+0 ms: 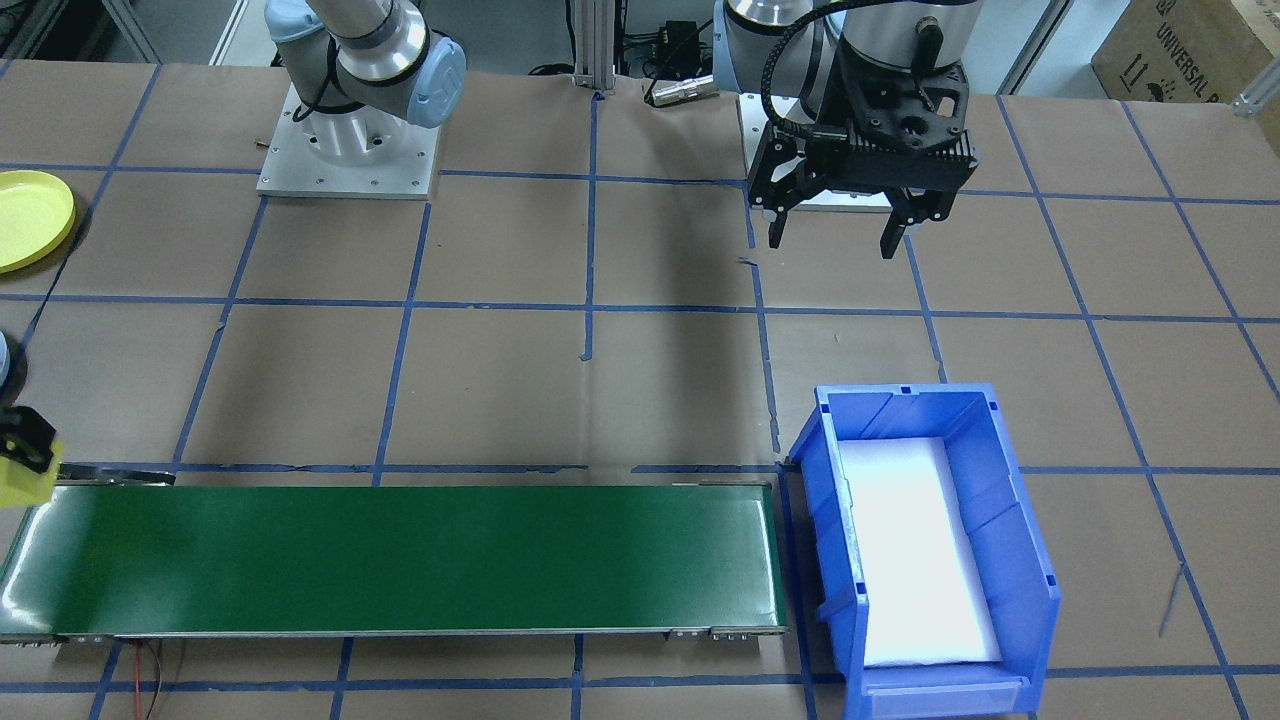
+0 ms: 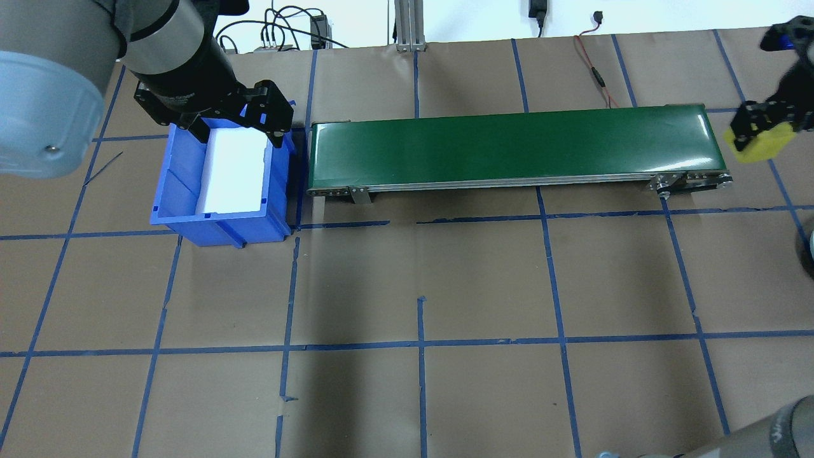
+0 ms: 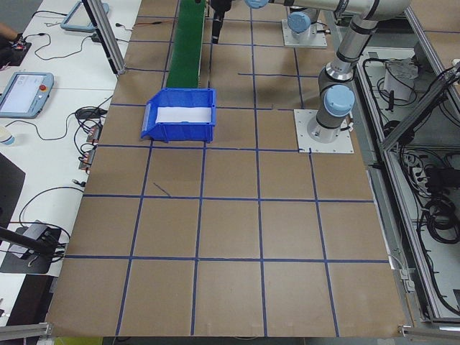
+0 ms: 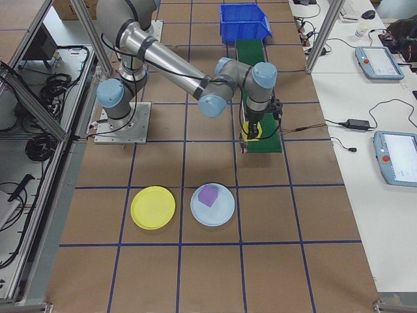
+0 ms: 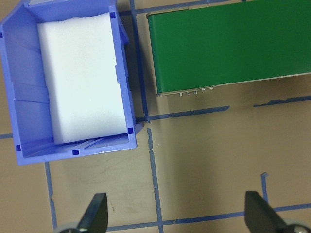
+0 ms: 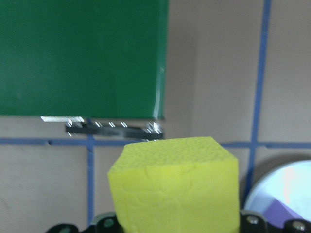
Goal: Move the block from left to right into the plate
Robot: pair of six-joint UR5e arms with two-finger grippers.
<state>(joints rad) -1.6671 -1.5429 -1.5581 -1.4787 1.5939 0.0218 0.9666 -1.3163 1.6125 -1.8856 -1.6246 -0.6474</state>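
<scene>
Right end effector (image 2: 757, 130) clenched on yellow foam block (image 2: 761, 142), held just past the green conveyor belt (image 2: 515, 147) end. Left end effector (image 1: 838, 228) released, empty, hovering near the blue bin (image 1: 1010, 560).

Table (image 3: 230, 237): I see brown paper ruled into squares by blue tape (image 2: 420, 343). Side bench (image 4: 365, 163), white: I count two teach pendants (image 4: 399, 158), a power brick (image 4: 358, 122), loose cables. At the opposite side: more cables. Frame: aluminium posts (image 3: 104, 36) at the table edges. Cardboard box (image 1: 1180, 50) past one corner. Light: I read it as even, with soft shadows on the paper.
</scene>
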